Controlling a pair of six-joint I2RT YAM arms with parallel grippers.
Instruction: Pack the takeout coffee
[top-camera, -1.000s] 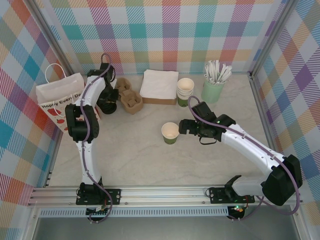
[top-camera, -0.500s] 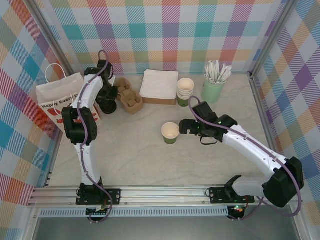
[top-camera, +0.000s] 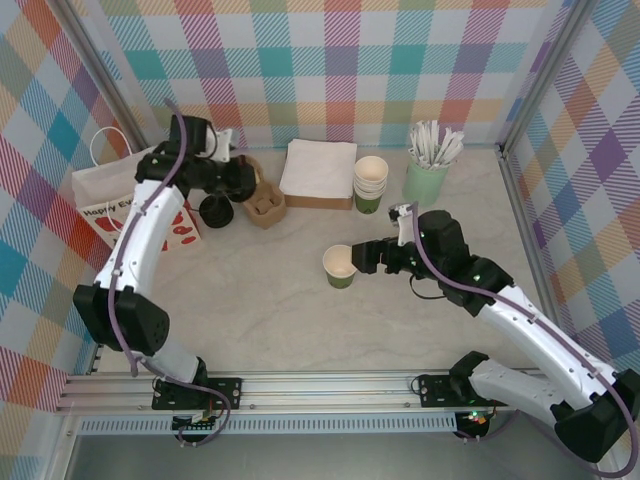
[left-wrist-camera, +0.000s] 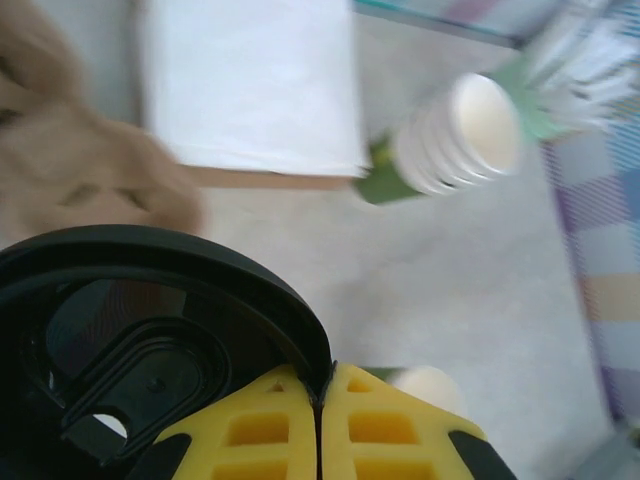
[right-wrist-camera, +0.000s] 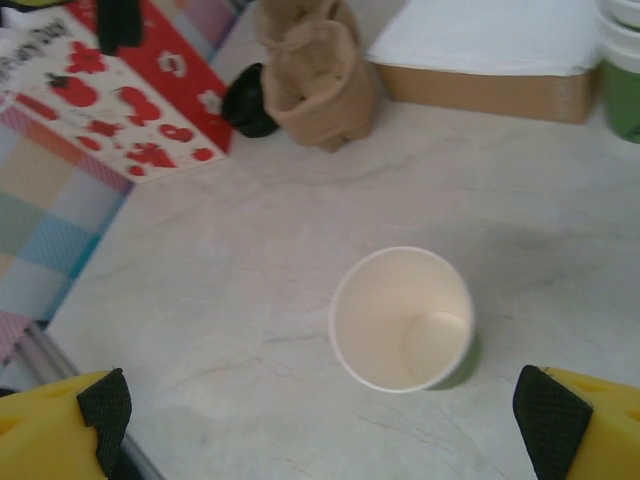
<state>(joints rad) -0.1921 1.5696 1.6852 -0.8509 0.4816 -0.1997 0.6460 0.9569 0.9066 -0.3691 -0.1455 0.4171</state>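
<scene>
Jaws of the right gripper (top-camera: 366, 258) stand spread wide and empty, aimed at the takeout coffee cup (top-camera: 340, 266). The cup sits upright on the table (top-camera: 300, 330) near the middle, just beyond the fingertips and not yet between them. Its dark green wall and cream inside look like thin paper, and it appears empty. I judge it very light, easy to tip with a nudge and easy to crush under a hard squeeze. The best hold is probably across the wall a little below the rolled rim, where the paper is stiffest, with a gentle close.

Farther back on the left, the left gripper (left-wrist-camera: 321, 385) is clenched on the edge of a black lid (left-wrist-camera: 150, 330), close to the brown pulp carrier (top-camera: 262, 200). To the right of that lie the white napkin stack (top-camera: 318, 170), the stacked cups (top-camera: 370, 175) and the pale-green stick holder (top-camera: 425, 185). The paper bag (top-camera: 100, 190) stands at the far left.
</scene>
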